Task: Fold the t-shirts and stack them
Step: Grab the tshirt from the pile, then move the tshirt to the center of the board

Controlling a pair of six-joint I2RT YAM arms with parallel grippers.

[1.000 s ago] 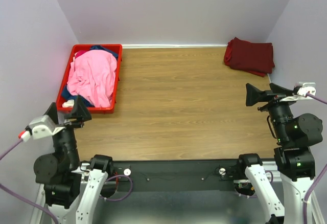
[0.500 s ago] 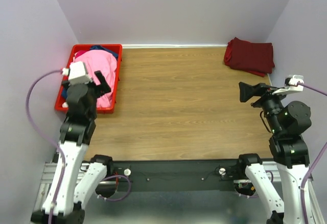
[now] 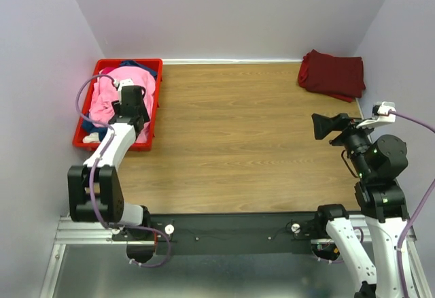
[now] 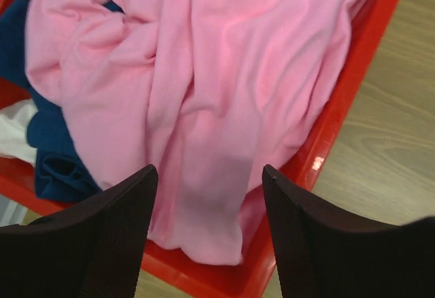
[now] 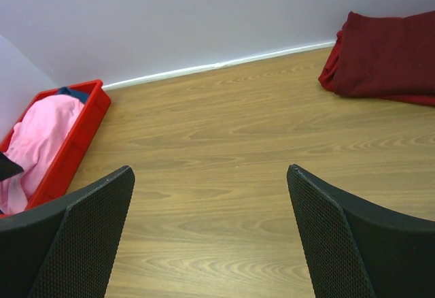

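Pink t-shirt (image 4: 204, 73) now beneath left pincer (image 4: 207, 175)

No text, label, brand, number or sign can be read on anything in any of the three views.

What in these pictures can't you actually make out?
1. Navy blue shirt: mostly buried under the light pink shirt in the red crate, in every view.
2. White item: cut off by the left wrist view's edge and too small from above to identify.
3. Maroon shirt: cropped by the right wrist view's edge.
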